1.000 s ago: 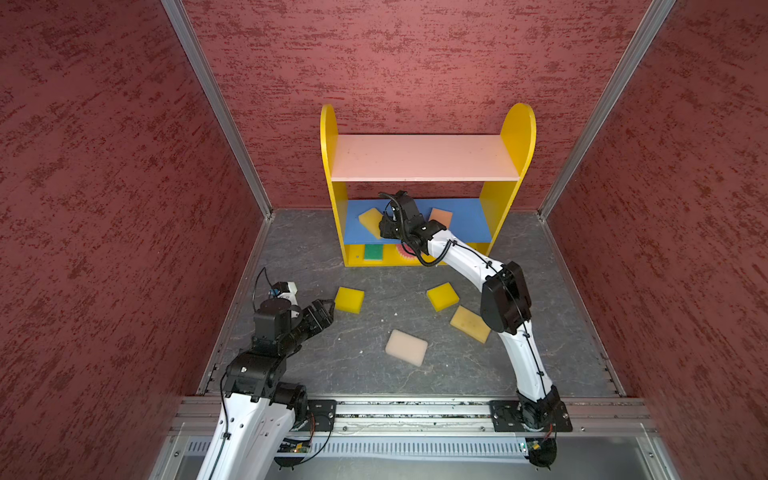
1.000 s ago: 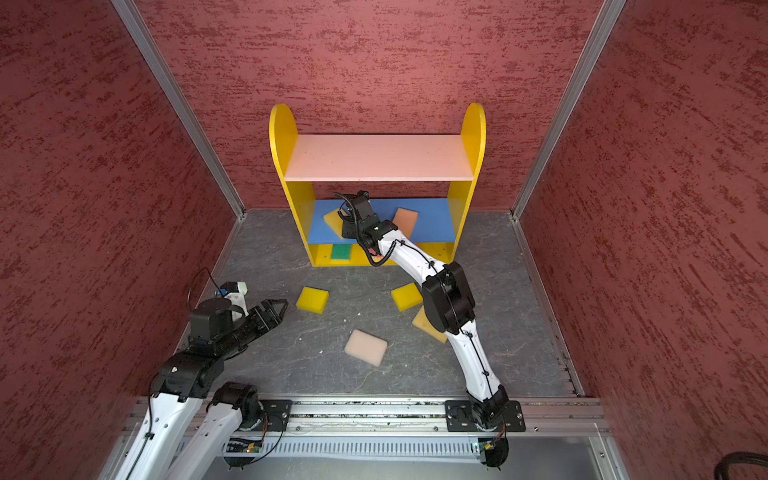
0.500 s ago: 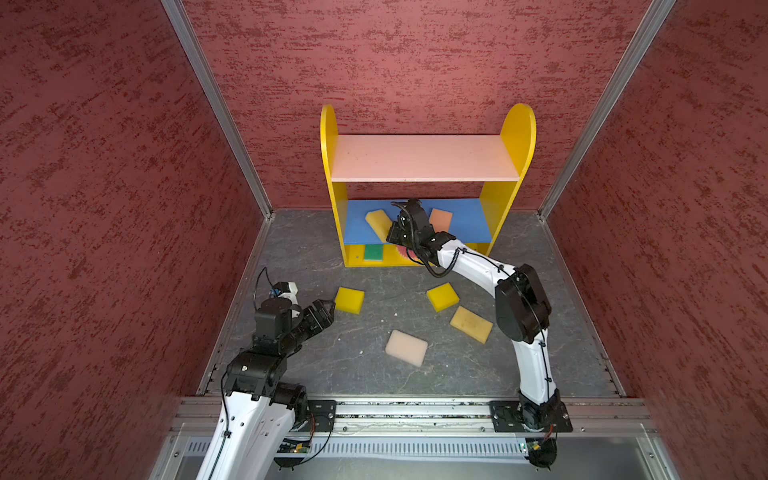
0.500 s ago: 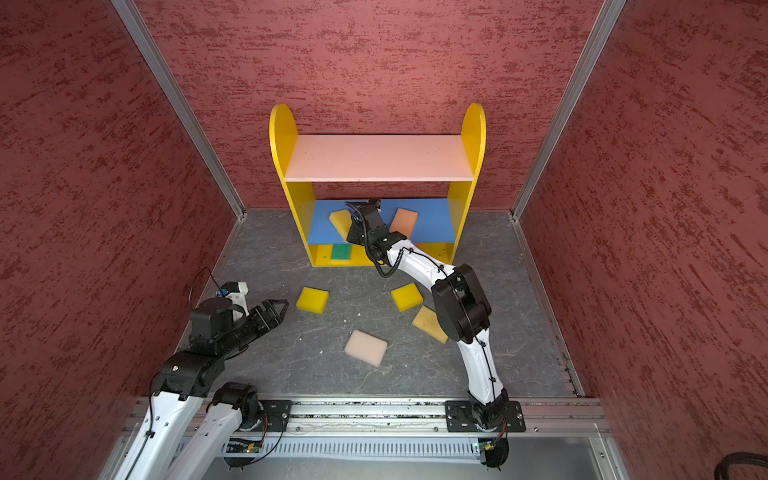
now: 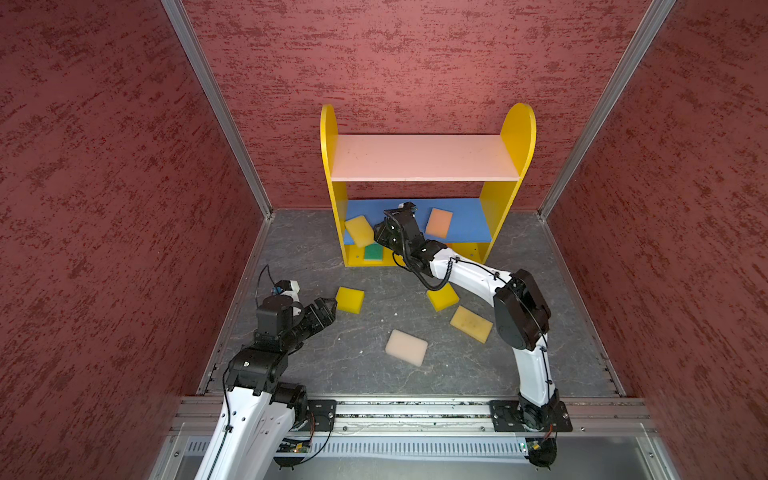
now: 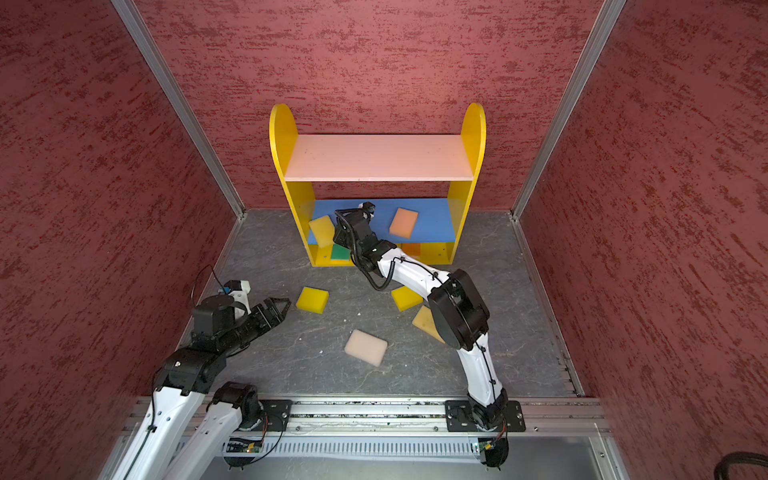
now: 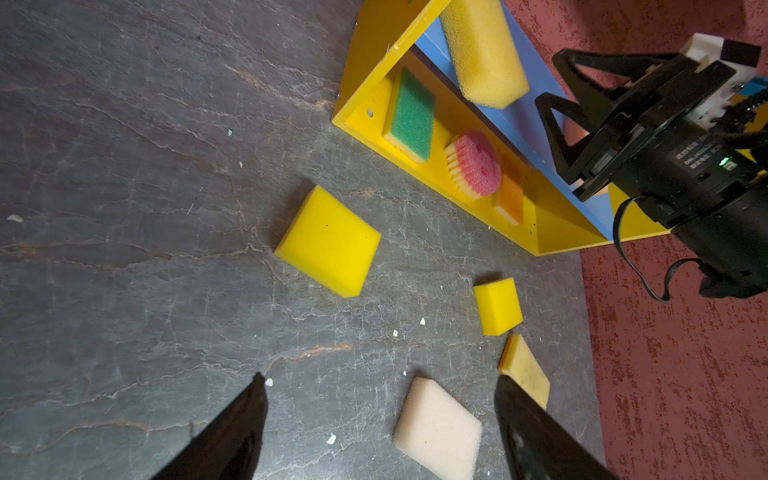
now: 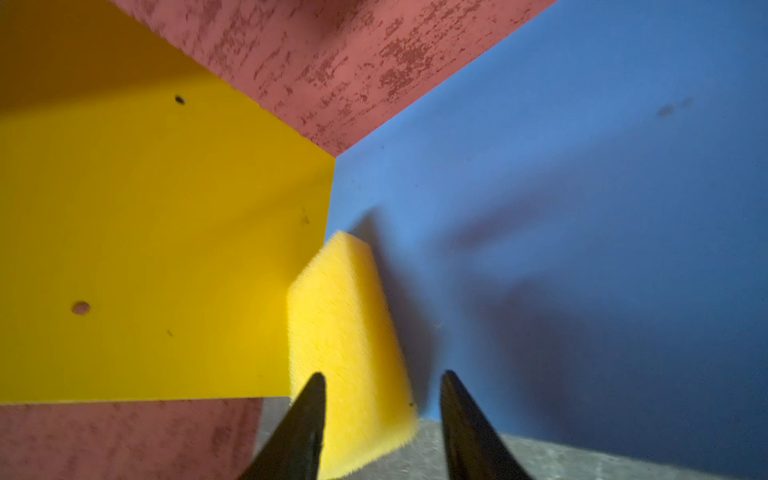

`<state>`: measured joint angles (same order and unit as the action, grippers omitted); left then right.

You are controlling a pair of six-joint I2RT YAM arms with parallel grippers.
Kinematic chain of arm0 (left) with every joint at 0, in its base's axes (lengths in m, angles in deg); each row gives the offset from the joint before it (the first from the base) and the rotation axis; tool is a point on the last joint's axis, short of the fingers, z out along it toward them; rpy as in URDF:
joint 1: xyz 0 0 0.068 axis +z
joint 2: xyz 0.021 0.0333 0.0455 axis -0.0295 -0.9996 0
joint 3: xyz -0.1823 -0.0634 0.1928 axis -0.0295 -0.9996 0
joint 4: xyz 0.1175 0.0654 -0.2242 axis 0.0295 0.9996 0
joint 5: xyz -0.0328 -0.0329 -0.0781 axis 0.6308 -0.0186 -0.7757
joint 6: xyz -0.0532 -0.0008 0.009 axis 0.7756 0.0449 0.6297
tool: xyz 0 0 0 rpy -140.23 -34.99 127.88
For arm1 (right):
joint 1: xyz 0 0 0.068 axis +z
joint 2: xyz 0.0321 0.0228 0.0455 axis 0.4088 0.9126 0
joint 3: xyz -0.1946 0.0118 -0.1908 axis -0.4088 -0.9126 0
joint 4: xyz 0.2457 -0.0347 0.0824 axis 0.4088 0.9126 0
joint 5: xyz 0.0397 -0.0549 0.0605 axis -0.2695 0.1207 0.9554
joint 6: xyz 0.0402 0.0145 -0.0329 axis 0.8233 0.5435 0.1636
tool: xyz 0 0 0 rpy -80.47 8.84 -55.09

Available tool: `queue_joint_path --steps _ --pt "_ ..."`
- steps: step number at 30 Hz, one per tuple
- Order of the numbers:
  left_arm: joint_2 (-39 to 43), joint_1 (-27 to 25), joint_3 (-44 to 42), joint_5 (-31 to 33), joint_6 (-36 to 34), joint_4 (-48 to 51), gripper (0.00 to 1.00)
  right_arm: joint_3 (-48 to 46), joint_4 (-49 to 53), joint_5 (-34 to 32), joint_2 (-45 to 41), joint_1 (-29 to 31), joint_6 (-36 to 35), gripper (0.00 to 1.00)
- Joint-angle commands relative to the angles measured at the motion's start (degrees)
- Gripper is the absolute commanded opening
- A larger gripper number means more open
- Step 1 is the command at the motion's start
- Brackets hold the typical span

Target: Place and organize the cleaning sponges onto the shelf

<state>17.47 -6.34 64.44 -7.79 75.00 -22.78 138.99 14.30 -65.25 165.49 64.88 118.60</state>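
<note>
The pale yellow sponge (image 5: 359,230) now lies at the left end of the blue board (image 5: 465,224) of the shelf (image 5: 517,133), close to the yellow side wall. Its near end sticks out over the front edge, so I think it could slip off.

A moment ago the right pincer (image 8: 380,376) was right on this sponge. Now it has let go. Its two fingers are about half apart and hold nothing, and the sponge sits just past the tips.

So this sponge has only shifted along the board. A peach sponge (image 5: 439,222) lies further right on the same board. Down on the bottom board are the green sponge (image 5: 373,252), the pink round sponge (image 7: 473,166) and the orange sponge (image 7: 510,199).

Four are still on the table (image 5: 316,249): two yellow sponges (image 5: 350,299) (image 5: 442,297), a tan sponge (image 5: 471,324) and a cream sponge (image 5: 406,347).

The left pincer (image 5: 328,307) has not moved. It waits wide open and empty, just beside the left yellow one, and it could take that one next.
</note>
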Motion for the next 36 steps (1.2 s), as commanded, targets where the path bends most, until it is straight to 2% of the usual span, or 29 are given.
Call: queue_joint_path --steps 1,7,10,19,29,34,36 --pt "0.9 0.3 0.9 0.1 -0.8 0.2 0.86 1.4 -1.3 -1.3 1.2 -0.3 2.1 0.54" --pt "0.4 0.5 0.9 0.1 -0.9 -0.4 0.86 3.1 -0.3 -0.4 1.5 0.6 -0.9 0.54" --pt "0.2 0.5 0.8 -0.3 -0.6 -0.8 0.86 9.8 4.3 1.9 5.0 0.8 -4.1 0.49" --pt "0.9 0.6 1.3 0.4 -0.7 0.7 0.86 29.5 19.5 1.1 16.4 1.6 -11.8 0.49" --pt "0.9 0.6 1.3 0.6 -0.7 0.7 0.86 31.4 21.4 0.9 18.1 1.6 -14.4 0.49" --pt "0.3 0.6 1.2 0.4 -0.5 0.3 0.86 31.4 20.9 3.5 18.9 1.8 -14.0 0.34" --pt "0.3 0.6 1.1 0.4 -0.4 0.3 0.86 31.4 20.6 4.1 19.3 1.8 -13.6 0.19"
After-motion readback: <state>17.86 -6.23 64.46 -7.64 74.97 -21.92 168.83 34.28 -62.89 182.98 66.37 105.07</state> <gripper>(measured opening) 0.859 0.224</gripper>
